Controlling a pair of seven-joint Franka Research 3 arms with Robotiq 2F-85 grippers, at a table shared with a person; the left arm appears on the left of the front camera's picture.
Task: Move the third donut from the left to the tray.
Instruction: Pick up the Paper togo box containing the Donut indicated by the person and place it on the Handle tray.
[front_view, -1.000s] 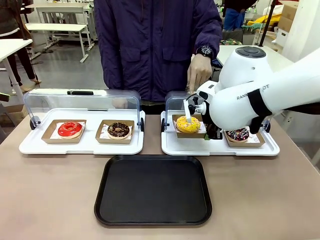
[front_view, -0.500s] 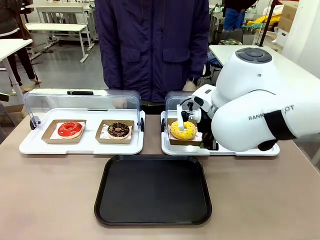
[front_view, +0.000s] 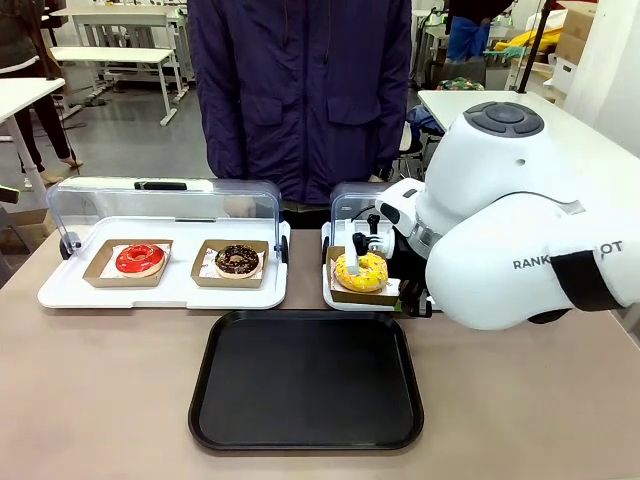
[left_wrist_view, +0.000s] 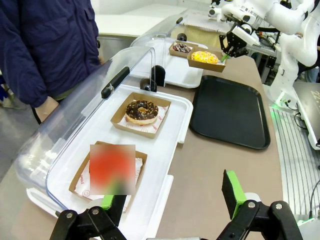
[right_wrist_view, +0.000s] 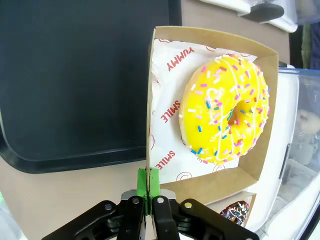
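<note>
The right gripper (right_wrist_view: 148, 192) was closed tight on the wall of the holder (right_wrist_view: 150, 115) carrying the yellow donut (right_wrist_view: 225, 116), which hung lifted and tilted over the table between the white tray (front_view: 345, 297) and the black tray (front_view: 306, 380). The left gripper (left_wrist_view: 172, 200) stood open and empty beside the other white tray (left_wrist_view: 165, 165), nearest the red donut.

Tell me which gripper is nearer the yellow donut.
Right. The right gripper is shut on the wall of the yellow donut's cardboard holder. The left gripper hangs open far off, by the other white tray.
</note>
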